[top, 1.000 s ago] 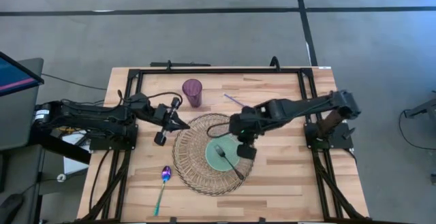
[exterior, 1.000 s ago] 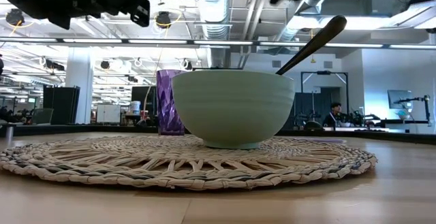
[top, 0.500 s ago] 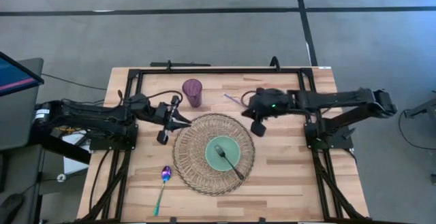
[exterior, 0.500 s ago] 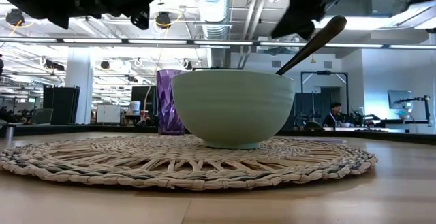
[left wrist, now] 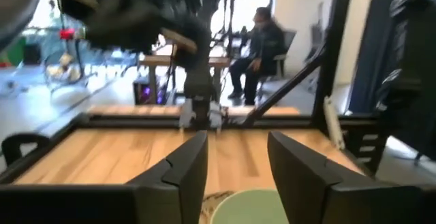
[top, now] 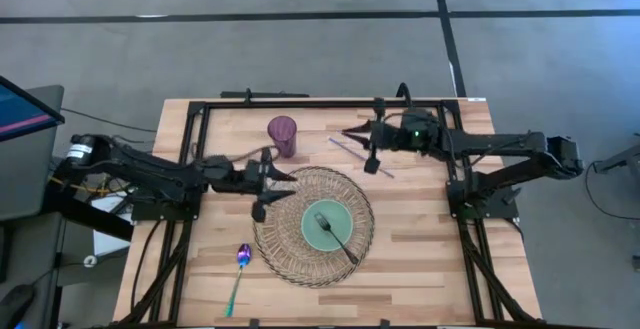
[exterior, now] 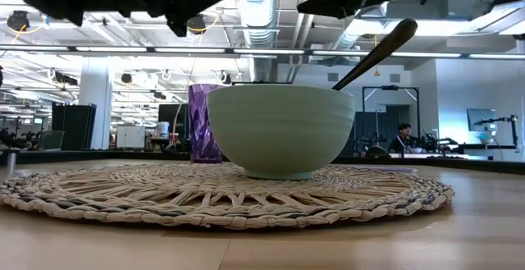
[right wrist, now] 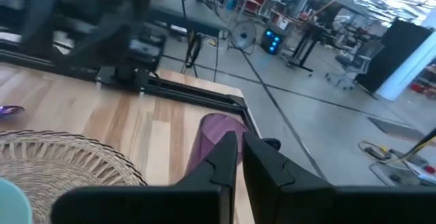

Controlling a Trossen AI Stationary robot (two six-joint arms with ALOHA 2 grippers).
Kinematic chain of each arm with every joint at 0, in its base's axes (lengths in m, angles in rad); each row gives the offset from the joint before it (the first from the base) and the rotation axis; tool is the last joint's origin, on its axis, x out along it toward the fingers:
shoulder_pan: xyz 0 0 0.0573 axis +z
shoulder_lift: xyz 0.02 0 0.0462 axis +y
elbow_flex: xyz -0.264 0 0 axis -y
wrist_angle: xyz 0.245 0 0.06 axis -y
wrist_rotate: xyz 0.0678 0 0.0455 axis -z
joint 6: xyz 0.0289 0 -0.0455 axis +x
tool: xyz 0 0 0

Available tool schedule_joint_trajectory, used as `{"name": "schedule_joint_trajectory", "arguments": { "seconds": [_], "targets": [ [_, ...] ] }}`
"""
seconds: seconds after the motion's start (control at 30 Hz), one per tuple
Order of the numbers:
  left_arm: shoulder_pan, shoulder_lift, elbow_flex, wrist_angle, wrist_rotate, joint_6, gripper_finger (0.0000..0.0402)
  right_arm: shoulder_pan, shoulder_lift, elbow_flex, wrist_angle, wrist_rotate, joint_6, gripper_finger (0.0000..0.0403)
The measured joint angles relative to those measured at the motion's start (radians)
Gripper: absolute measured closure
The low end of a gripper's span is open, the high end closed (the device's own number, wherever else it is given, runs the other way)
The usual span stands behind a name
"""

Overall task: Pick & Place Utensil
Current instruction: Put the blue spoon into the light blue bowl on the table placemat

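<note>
the fork (top: pixel 336 235) already rests in the bowl (top: pixel 327 228). the right gripper (top: pixel 371 152), fingers nearly closed and empty, hangs beyond the bowl; the left gripper (top: pixel 268 186), fingers apart and empty, hovers beside it. next likely: the spoon (top: pixel 240 270), nearer than the bowl.

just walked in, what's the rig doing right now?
A dark-handled fork lies in the pale green bowl on the round woven placemat. The right gripper is up near the far edge, jaws almost shut and empty, beside the purple plastic cup and above a thin purple stick. The left gripper hovers open at the placemat's left edge. An iridescent purple-and-teal spoon lies untouched near the front left.
</note>
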Motion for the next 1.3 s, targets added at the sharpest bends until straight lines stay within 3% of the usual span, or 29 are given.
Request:
{"name": "schedule_joint_trajectory", "arguments": {
  "seconds": [0.1,0.27,0.4,0.5,0.67,0.9,1.03,1.3],
  "targets": [
    [-0.052,0.046,0.085,-0.137,-0.11,0.0,0.0237,-0.058,0.0,0.011,-0.003,-0.104,0.0,0.0386],
    [-0.146,0.082,0.264,-0.522,-0.38,-0.042,0.0237,-0.128,0.0,0.013,0.063,-0.271,0.0,0.0386],
    [-0.226,0.078,0.36,-0.77,-0.531,-0.236,0.0238,-0.152,0.0,0.013,0.095,-0.328,0.0,0.0386],
    [-0.281,0.073,0.377,-0.857,-0.558,-0.435,0.0238,-0.157,0.0,0.013,0.086,-0.332,0.0,0.0386],
    [-0.344,0.092,0.375,-0.954,-0.561,-0.663,0.0238,-0.154,0.0,0.013,0.026,-0.332,-0.053,0.0386],
    [-0.348,0.097,0.378,-1.113,-0.539,-0.918,0.0238,-0.156,0.0,0.013,-0.057,-0.332,-0.102,0.0386],
    [-0.35,0.093,0.412,-1.283,-0.42,-1.113,0.0238,-0.157,0.0,0.013,-0.069,-0.331,-0.105,0.0386],
    [-0.396,0.148,0.411,-1.448,-0.034,-1.496,0.0238,-0.201,0.001,0.013,-0.121,-0.331,-0.105,0.0386]
  ]
}}
